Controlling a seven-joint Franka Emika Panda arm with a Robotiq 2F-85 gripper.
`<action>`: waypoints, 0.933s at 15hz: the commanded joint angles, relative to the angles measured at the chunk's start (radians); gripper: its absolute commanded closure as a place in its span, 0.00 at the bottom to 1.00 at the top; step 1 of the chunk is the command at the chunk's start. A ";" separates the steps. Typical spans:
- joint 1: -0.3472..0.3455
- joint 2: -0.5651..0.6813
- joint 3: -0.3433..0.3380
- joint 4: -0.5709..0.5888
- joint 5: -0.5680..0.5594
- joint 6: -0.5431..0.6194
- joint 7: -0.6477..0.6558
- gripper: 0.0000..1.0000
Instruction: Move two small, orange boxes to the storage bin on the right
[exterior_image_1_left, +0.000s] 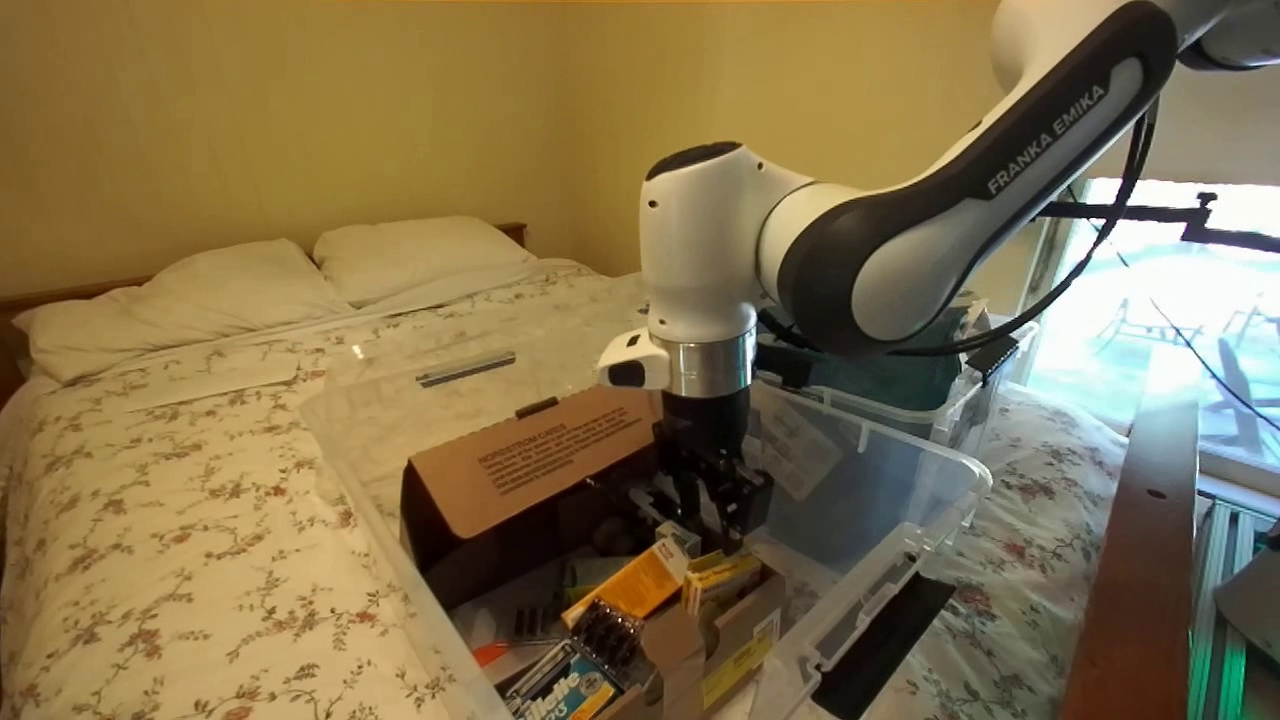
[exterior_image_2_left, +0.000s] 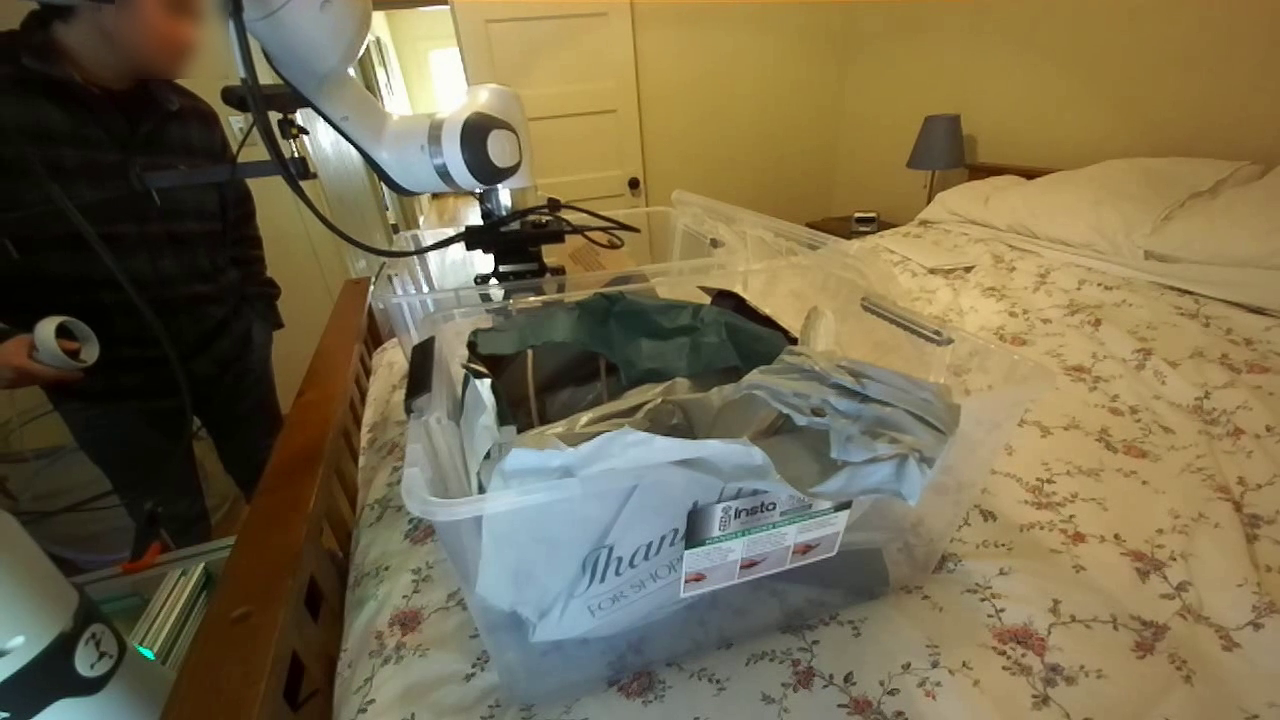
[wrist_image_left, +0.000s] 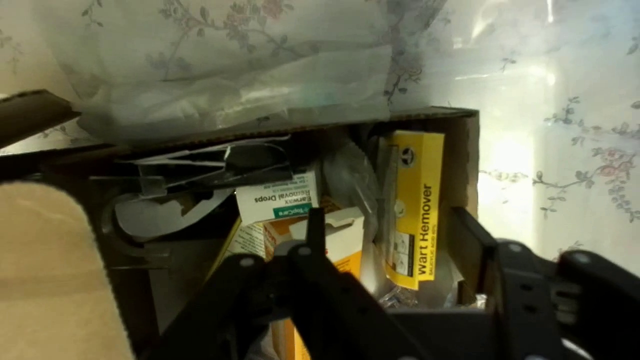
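Wrist view, left to right. Flap (wrist_image_left: 55, 280): brown, between 8 and 9 o'clock. Earwax box (wrist_image_left: 277, 192): white, just off centre toward 8. Orange box (wrist_image_left: 351, 262): toward 6 o'clock, partly behind the gripper (wrist_image_left: 392, 225). Yellow box (wrist_image_left: 425, 200): marked Wart Remover, just past 3 o'clock, seen between the jaws, which stand wide; contact cannot be told.

In an exterior view, left to right. Person (exterior_image_2_left: 120, 230): between 9 and 10 o'clock. Bin (exterior_image_2_left: 440, 506): clear, toward 6, teal fabric (exterior_image_2_left: 630, 330) inside. Lamp (exterior_image_2_left: 937, 142): grey, 2 o'clock.

In an exterior view, left to right. Orange box, then yellow box: both in the brown box (exterior_image_1_left: 738, 630), inside a clear tub (exterior_image_1_left: 890, 480); gripper close at the yellow one's 12 o'clock. Bin: between 1 and 2 o'clock from them, beyond the tub.
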 joint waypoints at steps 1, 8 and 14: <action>0.014 0.060 0.006 0.086 -0.024 -0.097 0.012 0.42; 0.027 0.090 0.017 0.083 -0.007 -0.104 0.036 0.47; 0.034 0.100 0.019 0.084 -0.009 -0.097 0.057 0.92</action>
